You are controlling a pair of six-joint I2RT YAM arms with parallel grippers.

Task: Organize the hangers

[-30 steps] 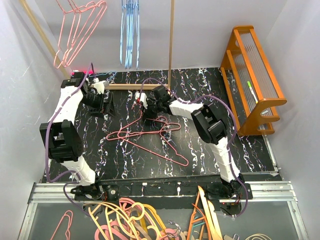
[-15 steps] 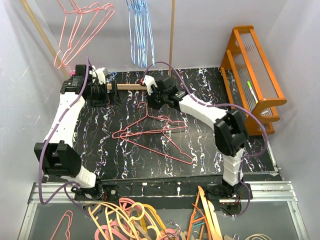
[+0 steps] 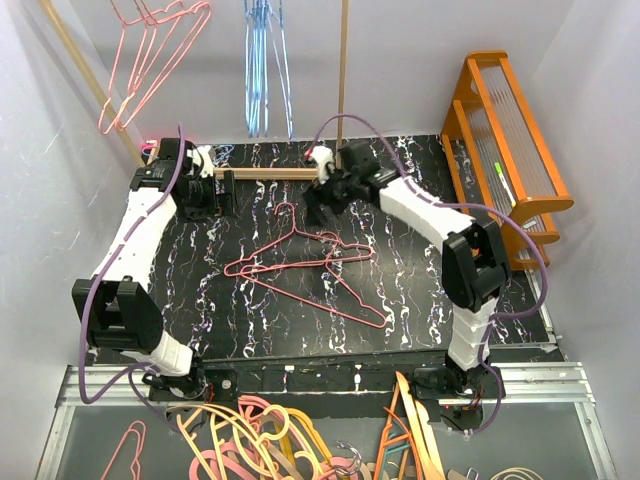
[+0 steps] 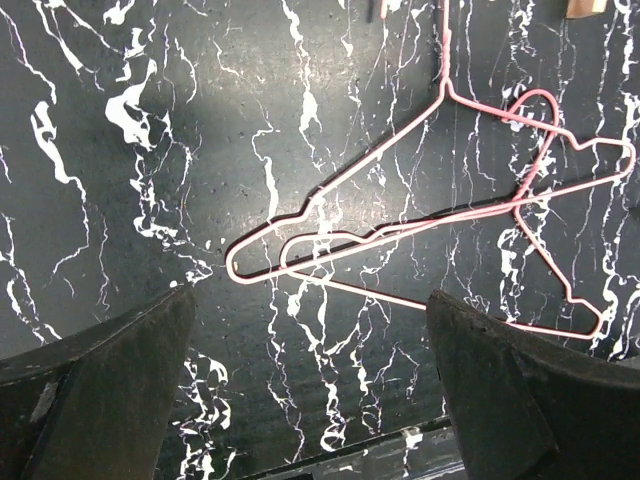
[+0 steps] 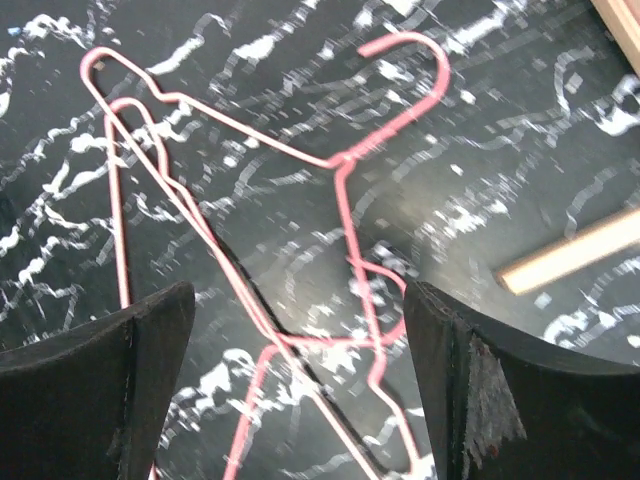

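Note:
Two pink-red wire hangers (image 3: 300,265) lie overlapped on the black marbled table (image 3: 420,300). More pink-red hangers (image 3: 150,50) hang at the back left, and light blue hangers (image 3: 265,60) hang beside them. My left gripper (image 3: 224,190) hovers open at the back left, with the table's hangers (image 4: 430,230) ahead of its fingers. My right gripper (image 3: 318,205) moves open well above the table, near the hook end of the same hangers (image 5: 340,160). Neither gripper holds anything; in the wrist views the left gripper (image 4: 310,300) and the right gripper (image 5: 298,300) show only table and wire between the fingers.
An orange wooden rack (image 3: 510,150) stands at the right edge. A wooden bar (image 3: 265,173) lies along the back, a wooden post (image 3: 343,70) rises behind it, and a slanted pole (image 3: 90,75) stands at the left. Thick orange, pink and cream hangers (image 3: 260,440) are piled below the front rail.
My right gripper has gone from shut to open and moved right along the back. My left arm reached farther back. The hanging blue hangers swing; the table's hangers have barely shifted.

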